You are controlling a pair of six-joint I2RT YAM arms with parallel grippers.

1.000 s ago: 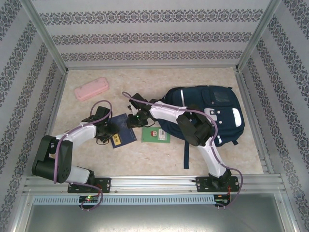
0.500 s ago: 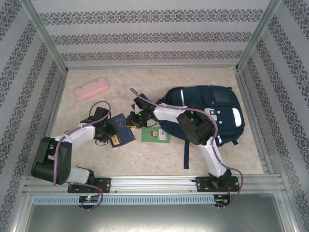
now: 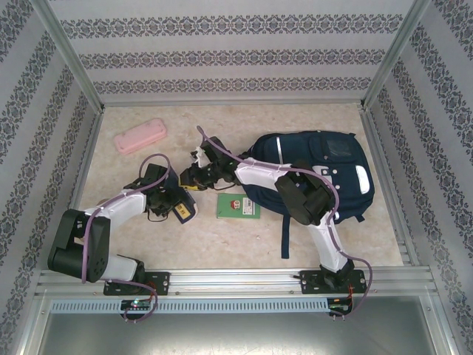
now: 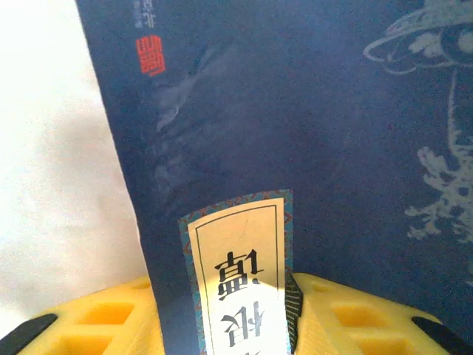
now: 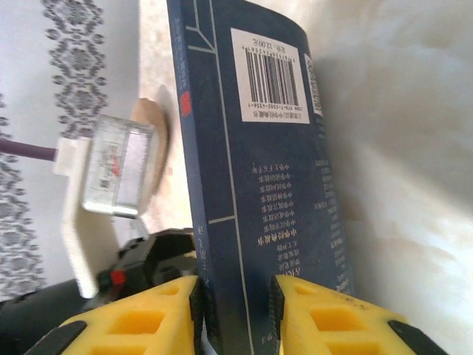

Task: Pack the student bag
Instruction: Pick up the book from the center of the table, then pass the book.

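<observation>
Beige stone-look counter [image 3: 222, 244] inside a booth with patterned wallpaper walls [image 3: 222, 52]. The student bag [image 3: 325, 166], navy with white stripes, lies flat on the right half of the counter, and I see the right arm crossing over its left edge. One dark strap [image 3: 284, 235] trails toward the near rail. A green book [image 3: 238, 205] lies flat just left of the bag. A pink pencil case [image 3: 139, 136] sits far left, well apart from everything else. Between the two arms is a navy book [image 3: 186, 211], tipped up off its flat side. The left gripper [image 3: 174, 201] meets it from the left and the right gripper [image 3: 191, 180] from the far side. In my left wrist feed the left gripper [image 4: 225, 310] is clamped on the book, with yellow fingers [image 4: 347, 325] on either side of the cover by its cream title label [image 4: 236, 274]. In the right wrist feed the right gripper [image 5: 236, 310] is also clamped on it. Its yellow fingers [image 5: 140, 322] pinch the spine edge, and the barcode [image 5: 272, 76] on the back cover faces the camera.
</observation>
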